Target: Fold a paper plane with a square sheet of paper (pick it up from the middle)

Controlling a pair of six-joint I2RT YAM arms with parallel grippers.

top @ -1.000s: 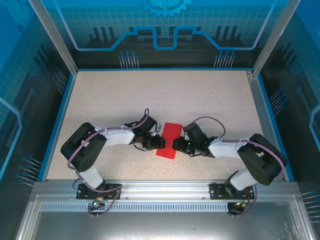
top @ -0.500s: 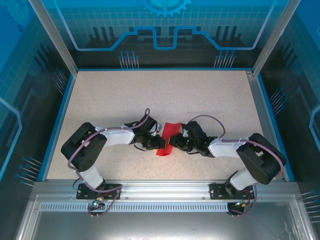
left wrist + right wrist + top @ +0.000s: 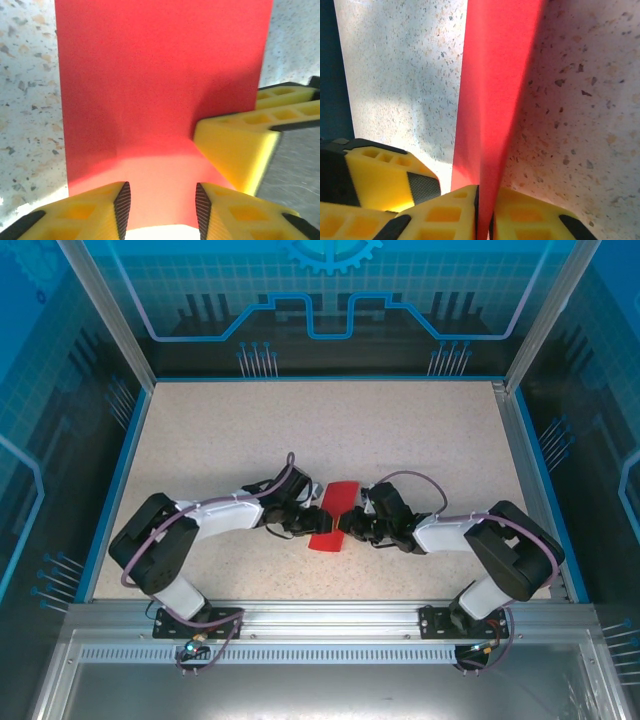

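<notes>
Bright red square sheet of thin paper [image 3: 160, 75] lies between the two grippers. The right gripper [image 3: 484, 202] pinches its raised edge, and the left gripper [image 3: 160, 205] stands parted over it, gripping nothing. Folding looks barely begun: nose and wings are yet to be made. Beyond stretches the speckled beige tabletop [image 3: 400, 430], the sheet loose on it, in no container.

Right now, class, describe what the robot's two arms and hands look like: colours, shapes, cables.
The left arm and right arm have white shells with bulky black joints; a lilac cable loops along each. The left hand and right hand are black, each with two blocky yellow fingers with square hollows and black ribbed pads.
</notes>
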